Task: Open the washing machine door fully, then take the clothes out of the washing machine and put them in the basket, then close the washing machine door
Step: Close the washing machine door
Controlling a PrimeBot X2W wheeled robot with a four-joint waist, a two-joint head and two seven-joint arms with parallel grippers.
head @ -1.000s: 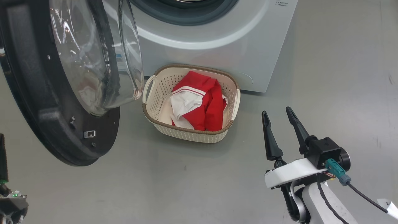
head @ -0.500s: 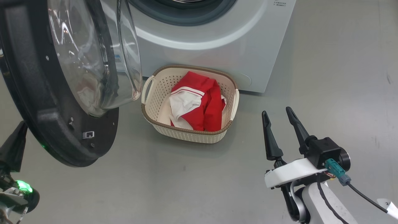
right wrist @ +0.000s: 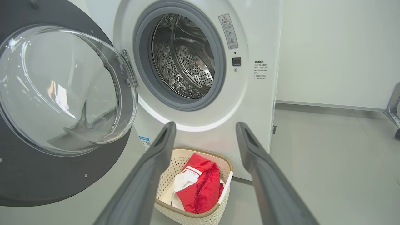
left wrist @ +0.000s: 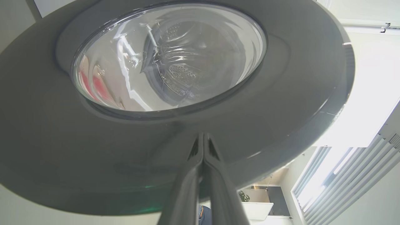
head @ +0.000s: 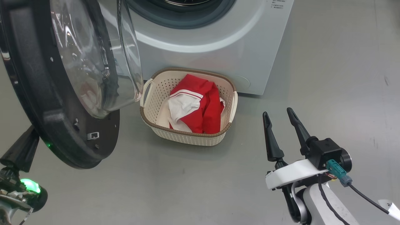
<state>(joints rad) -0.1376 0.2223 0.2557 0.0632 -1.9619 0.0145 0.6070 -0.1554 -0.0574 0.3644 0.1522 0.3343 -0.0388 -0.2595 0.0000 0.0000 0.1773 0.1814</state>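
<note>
Head view: washing machine door [head: 34, 93] stands swung out on the left. The basket [head: 187, 133] is on the floor [head: 328, 78] just in front of the washing machine [head: 218, 47], with the red-and-white clothes [head: 200, 109] inside. Left gripper [head: 29, 139] sits low left behind the door's outer rim, fingers together, holding nothing. Right gripper [head: 277, 112] is at lower right, fingers spread wide, empty, well apart from the basket.

Left wrist view: closed fingertips point at the door's dark outer face, below the glass bowl [left wrist: 168, 59]. Looks like contact or just short of it, can't tell.

Right wrist view: drum [right wrist: 187, 62] is open and no clothes show in the visible part. Basket with clothes sits below the opening.

Step judged: unloading done, door closing in hand. The next move calls for the left gripper to push the outer face so the door swings round to the opening and latches. The bowl should pass above the basket handle, and the right gripper should stay clear.
</note>
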